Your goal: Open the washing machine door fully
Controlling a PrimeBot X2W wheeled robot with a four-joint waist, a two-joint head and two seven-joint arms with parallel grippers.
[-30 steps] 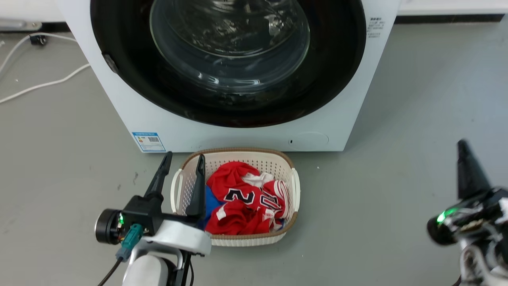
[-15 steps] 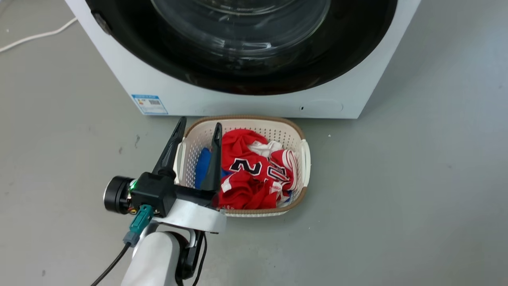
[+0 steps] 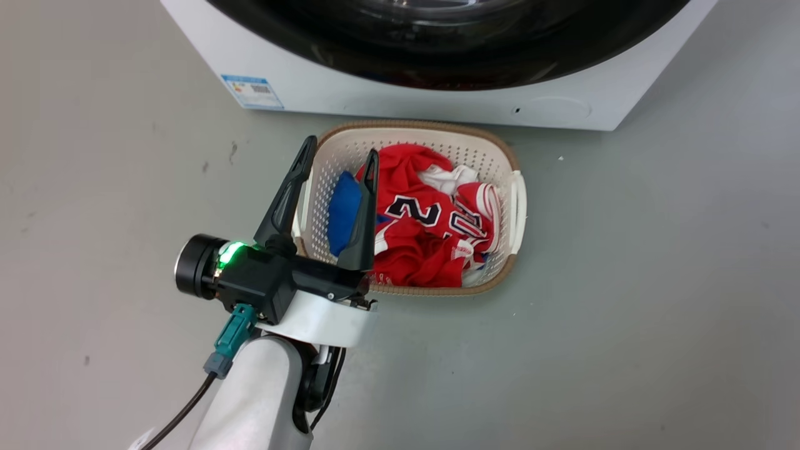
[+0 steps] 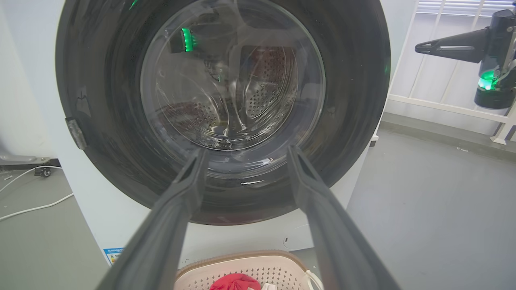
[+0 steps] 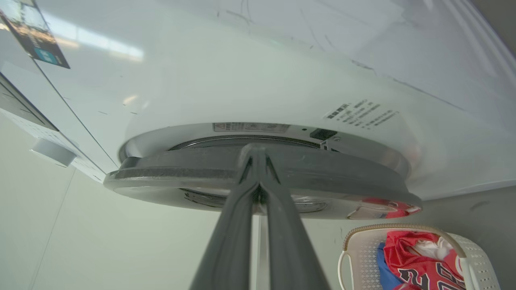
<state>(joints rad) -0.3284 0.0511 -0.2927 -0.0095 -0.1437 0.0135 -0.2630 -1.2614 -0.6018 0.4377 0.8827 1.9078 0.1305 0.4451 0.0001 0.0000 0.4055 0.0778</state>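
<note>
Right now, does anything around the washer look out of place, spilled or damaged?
Nothing stands out. The washing machine door looks intact, the laundry basket sits upright below it with the clothes inside, and a white cable lies loose on the floor.

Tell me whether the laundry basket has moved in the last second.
No. The basket still sits by the washing machine, just right of its blue sticker; the camera shifted.

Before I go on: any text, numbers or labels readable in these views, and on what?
"2", then a creased digit, possibly "0": red jersey in the basket.
Blue sticker low on the washing machine: too small to read.
Black print on the machine's white panel: too small.
Strip label just behind the washing machine door: blurred.
</note>
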